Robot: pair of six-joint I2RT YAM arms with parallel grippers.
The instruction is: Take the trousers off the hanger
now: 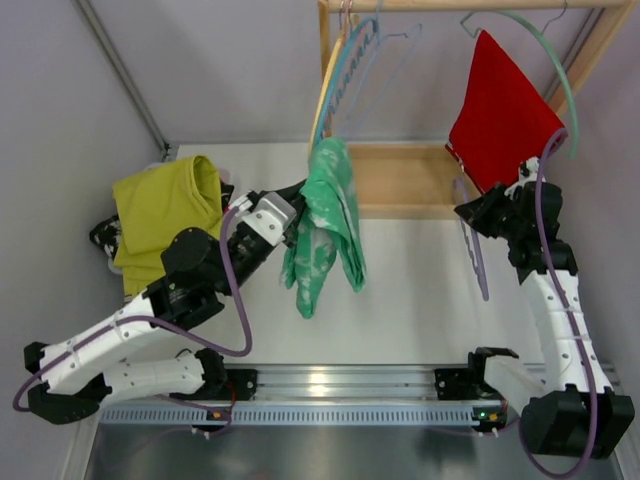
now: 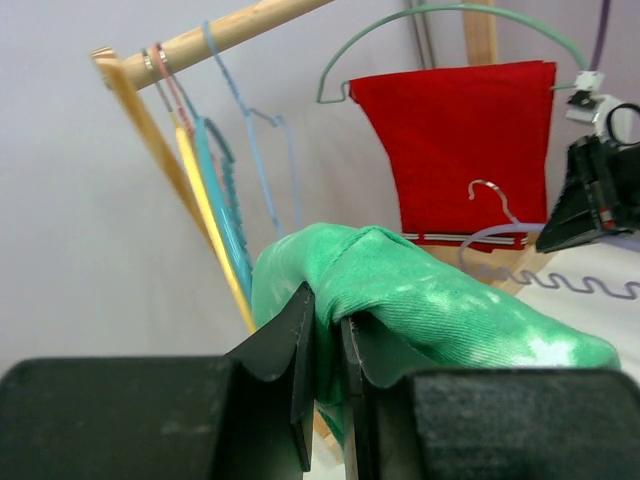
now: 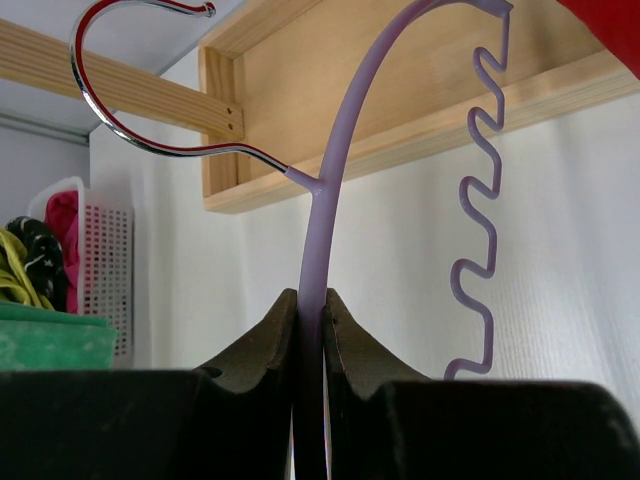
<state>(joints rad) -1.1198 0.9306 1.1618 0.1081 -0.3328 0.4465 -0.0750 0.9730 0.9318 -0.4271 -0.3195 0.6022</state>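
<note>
**Near, right.** The right end effector point(image 3: 310, 312) is pressed onto the arm of a bare purple hanger point(image 3: 314, 235). The fingers meet the plastic just below the chrome hook, and the wavy bar stands to the right in the wrist view. In the top view this hanger is off the rail and lies over the right part of the worktop point(image 1: 420, 290).

**Middle, left.** The left end effector point(image 2: 325, 335) pinches a fold of the green trousers point(image 1: 325, 225). The cloth bulges over the right finger in the wrist view. In the top view the garment hangs in a long, pale-mottled drape above the middle of the worktop. Its upper end lies at the lower tips of the hangers point(image 2: 215, 190). Whether it bears on one of them cannot be told.

**Far left.** The yellow trousers point(image 1: 165, 205) lie heaped in a white basket, just beside the left arm and clear of the rack.

**Far.** A wooden rail point(image 2: 230, 30) carries the cluster of bare hangers at its left end. At its right end the red trousers point(image 1: 500, 110) hang folded over a teal hanger point(image 2: 362, 38), just beyond the right end effector.
</note>
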